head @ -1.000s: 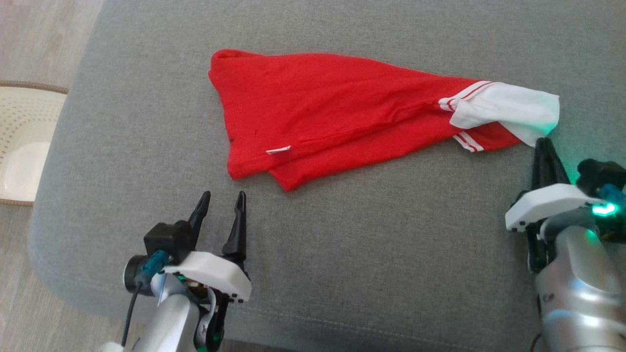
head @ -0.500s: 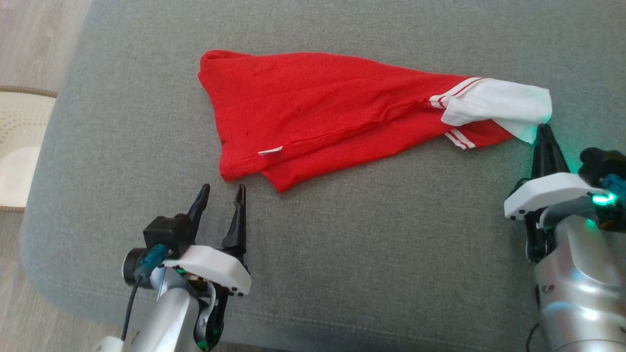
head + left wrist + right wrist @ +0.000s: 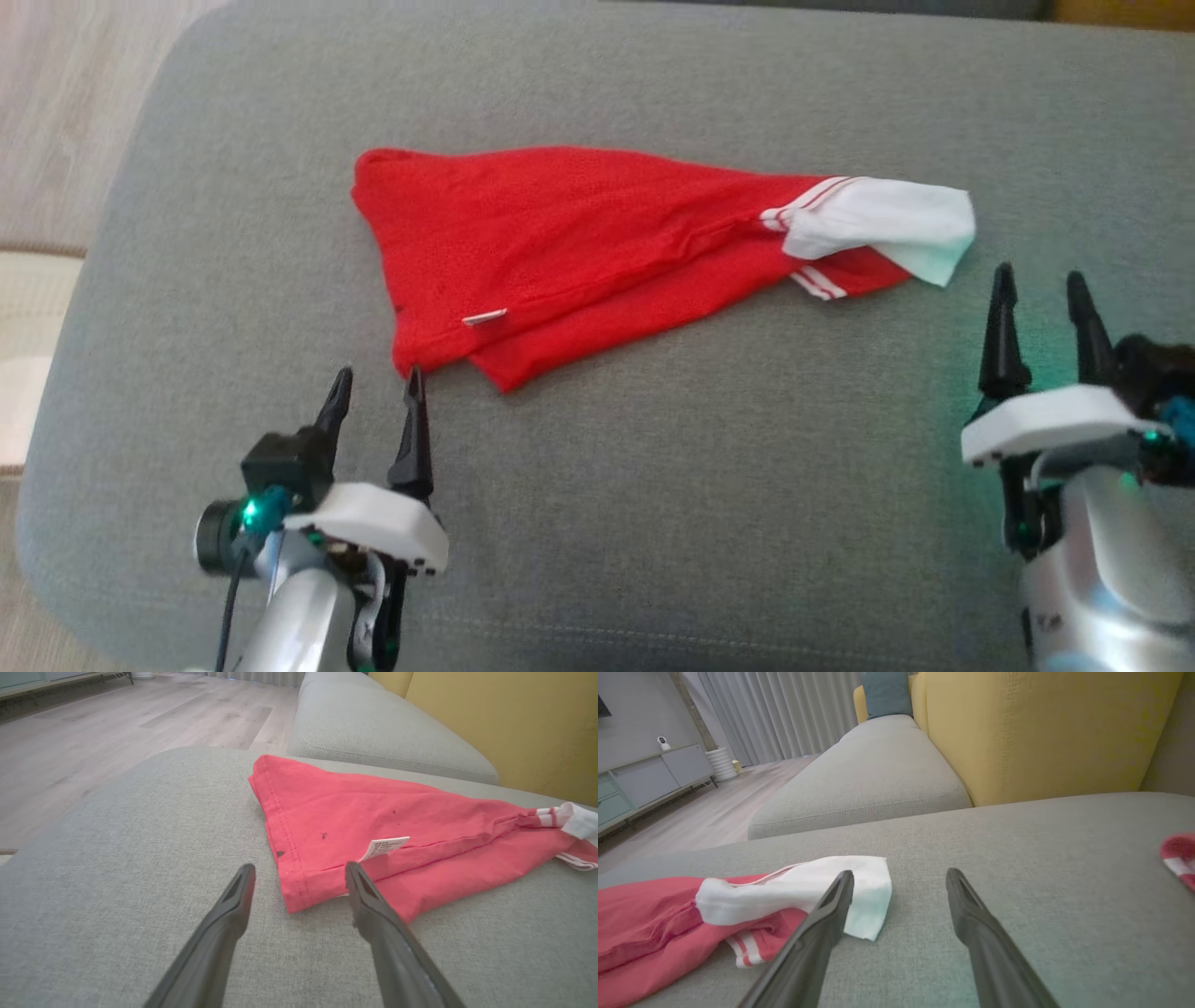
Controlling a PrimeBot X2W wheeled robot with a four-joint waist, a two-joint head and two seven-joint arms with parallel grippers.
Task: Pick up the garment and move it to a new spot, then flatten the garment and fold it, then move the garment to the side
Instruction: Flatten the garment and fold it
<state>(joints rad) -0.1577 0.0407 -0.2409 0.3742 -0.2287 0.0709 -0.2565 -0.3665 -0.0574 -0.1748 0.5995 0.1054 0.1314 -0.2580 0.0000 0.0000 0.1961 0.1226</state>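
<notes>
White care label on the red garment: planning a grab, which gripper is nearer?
Left. The left gripper sits near the white label; the right gripper is far off, beside the white sleeve.

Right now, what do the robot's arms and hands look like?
Left arm and right arm: silvery tubes. Left hand and right hand: two long, pointed black fingers on a white plate, green lights. A dark cable runs along the left arm.

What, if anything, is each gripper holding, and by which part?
Nothing is held. The left gripper is open near a hem corner of the garment; the right gripper is open beside its white sleeve, not gripping it.
</notes>
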